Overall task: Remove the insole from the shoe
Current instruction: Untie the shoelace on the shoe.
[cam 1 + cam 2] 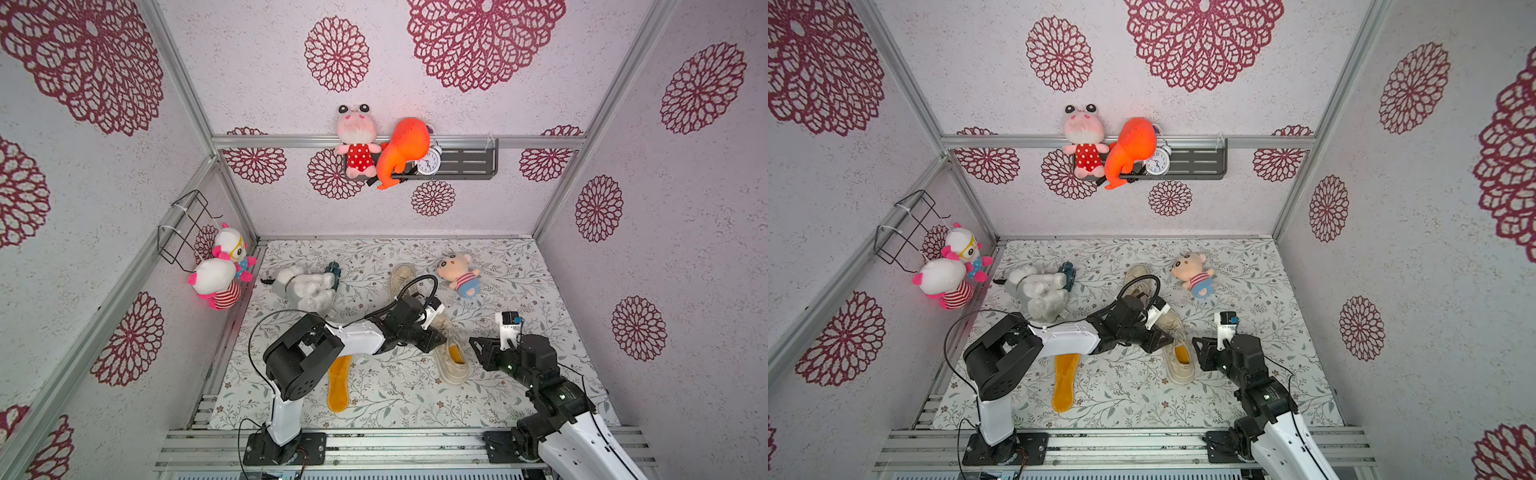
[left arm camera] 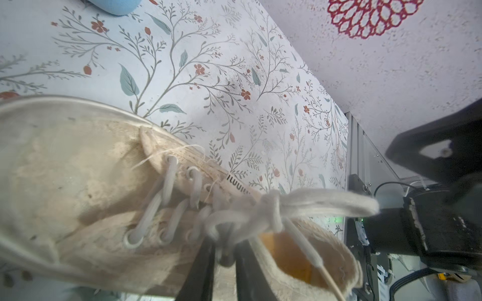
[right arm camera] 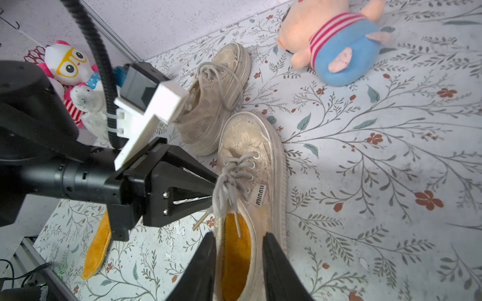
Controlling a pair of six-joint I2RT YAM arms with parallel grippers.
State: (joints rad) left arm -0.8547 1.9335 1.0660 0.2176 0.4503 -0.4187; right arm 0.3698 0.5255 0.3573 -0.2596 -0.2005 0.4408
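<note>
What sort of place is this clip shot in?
Likely a staged robot booth dressed as a child's room: aluminium frame holding flower-papered walls, plush toys on a wall shelf, two arms bolted to a front rail.

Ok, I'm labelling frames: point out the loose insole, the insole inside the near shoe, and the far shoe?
loose insole [image 1: 338, 390]: a top view, its visible orange part.
insole inside the near shoe [image 3: 234, 255]: right wrist view, its orange heel area.
far shoe [image 3: 219, 78]: right wrist view, its laced upper.
</note>
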